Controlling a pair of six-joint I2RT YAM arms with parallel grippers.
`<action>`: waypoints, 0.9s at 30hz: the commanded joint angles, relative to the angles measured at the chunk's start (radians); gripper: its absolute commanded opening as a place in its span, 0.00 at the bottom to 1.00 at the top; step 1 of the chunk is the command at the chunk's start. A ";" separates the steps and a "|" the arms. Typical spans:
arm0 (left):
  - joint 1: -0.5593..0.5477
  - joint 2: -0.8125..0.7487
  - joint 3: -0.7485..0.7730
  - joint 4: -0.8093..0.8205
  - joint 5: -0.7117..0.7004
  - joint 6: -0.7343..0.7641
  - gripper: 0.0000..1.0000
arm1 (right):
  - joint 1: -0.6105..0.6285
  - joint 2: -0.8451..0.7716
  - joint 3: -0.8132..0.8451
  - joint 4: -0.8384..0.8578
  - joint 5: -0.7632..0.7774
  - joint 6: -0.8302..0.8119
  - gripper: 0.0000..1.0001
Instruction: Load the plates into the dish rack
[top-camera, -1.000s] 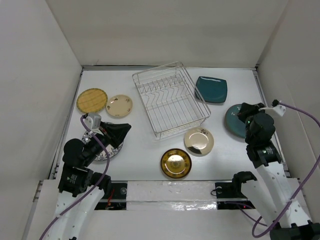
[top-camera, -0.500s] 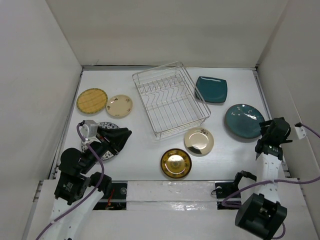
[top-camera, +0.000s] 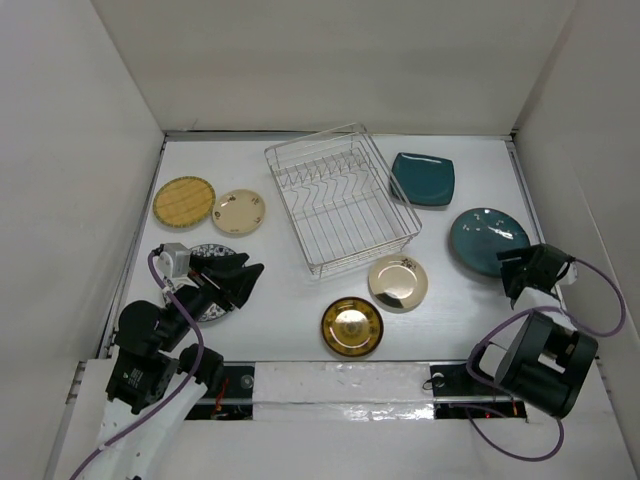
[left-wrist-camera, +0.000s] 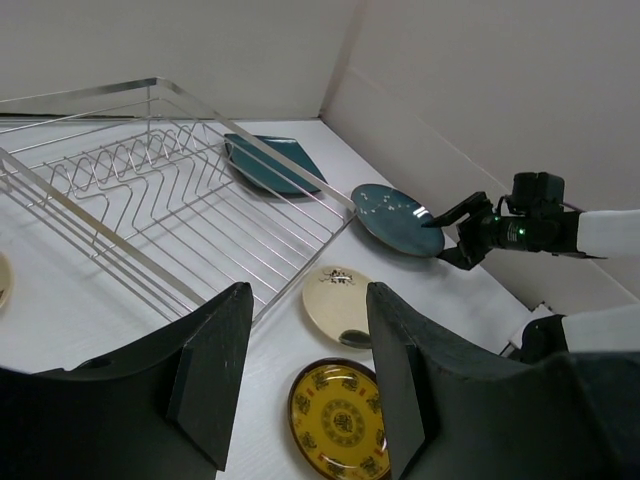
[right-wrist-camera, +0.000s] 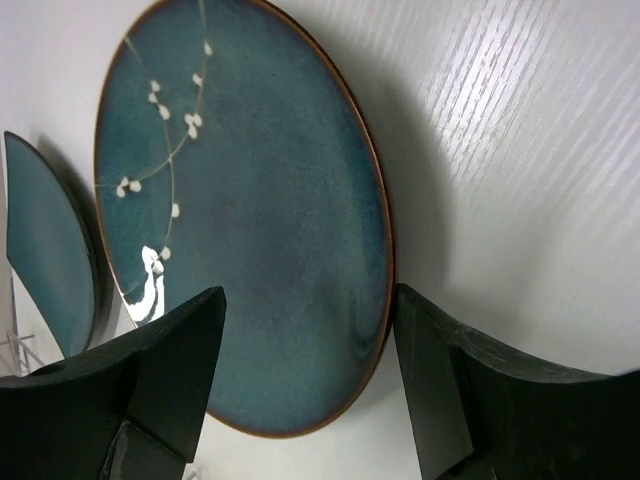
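Loading not begun: rack (top-camera: 340, 200) empty, plates (top-camera: 352, 326) on desk (top-camera: 290, 300); right hand (right-wrist-camera: 308, 300) spread by round teal plate (right-wrist-camera: 250, 220), left hand (left-wrist-camera: 305, 300) spread.

No readable text, labels, brands or numbers anywhere in views.

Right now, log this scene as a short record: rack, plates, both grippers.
rack: wire dish rack, back centre of the table, no plates in it
right of rack: square teal plate, round teal plate
in front of rack: pale plate, gold plate
left of rack: woven yellow plate, cream plate, patterned plate partly hidden by the left arm
left gripper: open, nothing between its fingers
right gripper: open, at the round teal plate's near edge
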 joint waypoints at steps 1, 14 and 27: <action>-0.007 -0.013 -0.002 0.027 -0.017 -0.009 0.46 | -0.005 0.062 -0.013 0.149 -0.110 0.091 0.71; -0.007 0.010 -0.002 0.022 -0.050 -0.007 0.43 | -0.015 0.247 -0.015 0.309 -0.150 0.214 0.36; -0.007 0.033 -0.002 0.018 -0.071 -0.010 0.41 | 0.017 -0.184 0.016 0.093 0.094 0.130 0.00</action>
